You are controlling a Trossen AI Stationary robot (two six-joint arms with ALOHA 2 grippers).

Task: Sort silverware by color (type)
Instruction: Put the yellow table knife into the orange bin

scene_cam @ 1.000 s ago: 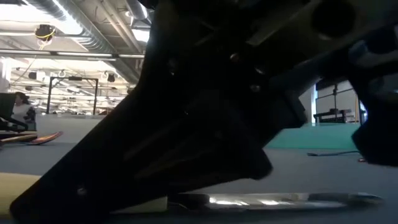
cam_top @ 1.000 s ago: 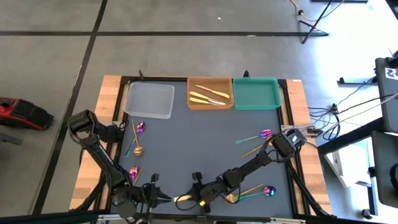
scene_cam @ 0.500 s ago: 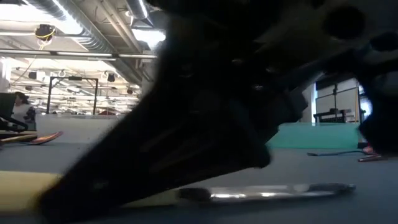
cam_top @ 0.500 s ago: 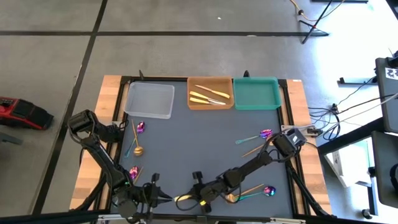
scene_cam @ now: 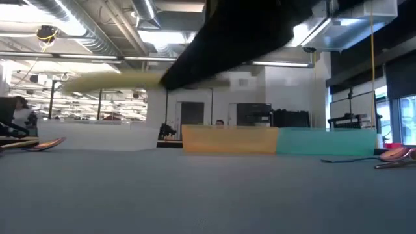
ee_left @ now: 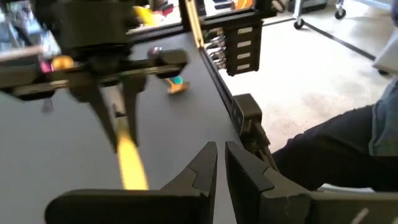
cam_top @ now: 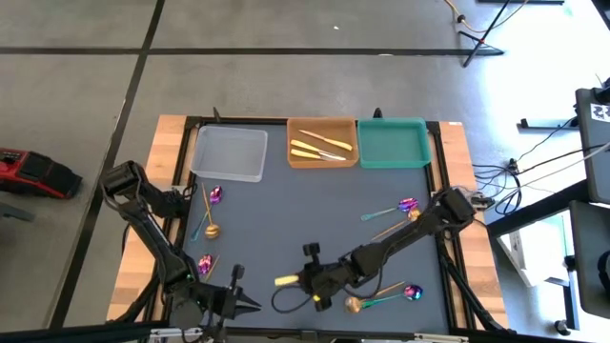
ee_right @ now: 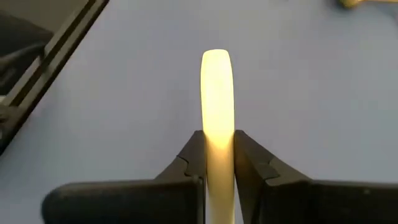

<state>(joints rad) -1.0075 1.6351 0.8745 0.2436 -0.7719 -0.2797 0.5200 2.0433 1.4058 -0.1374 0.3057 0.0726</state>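
Observation:
My right gripper [cam_top: 307,278] hangs over the near middle of the dark mat, shut on a pale yellow knife [cam_top: 286,280] that is clear of the table. The knife appears as a blurred yellow streak [scene_cam: 117,79] in the low view. My left gripper [cam_top: 244,305] waits shut at the near edge, left of the knife, with nothing between its fingers [ee_left: 211,168]. More pale knives [cam_top: 319,145] lie in the orange tray [cam_top: 294,160]. Purple-teal spoons [cam_top: 215,195] [cam_top: 408,292] and copper spoons [cam_top: 212,230] [cam_top: 355,304] lie flat on the mat. My right gripper pinches the knife's yellow handle [ee_right: 217,146] between its two fingers [ee_right: 193,155]. The fingers slant down from the table's far right and lie along the knife. The handle's rounded free end [ee_right: 216,59] sticks out past the fingertips, toward the left gripper. The knife is lifted clear.
A clear tray [cam_top: 229,154], the orange tray and a teal tray [cam_top: 392,143] stand in a row along the far edge. More spoons lie at the left [cam_top: 205,264] and right [cam_top: 400,206] of the mat. A person's legs [ee_left: 336,149] are beside the table's near edge.
My right gripper has risen and drawn back from the near edge toward the far right, taking the knife with it. The knife lay flat on the mat by the near edge and now hangs clear of it. My left gripper has risen slightly and rolled.

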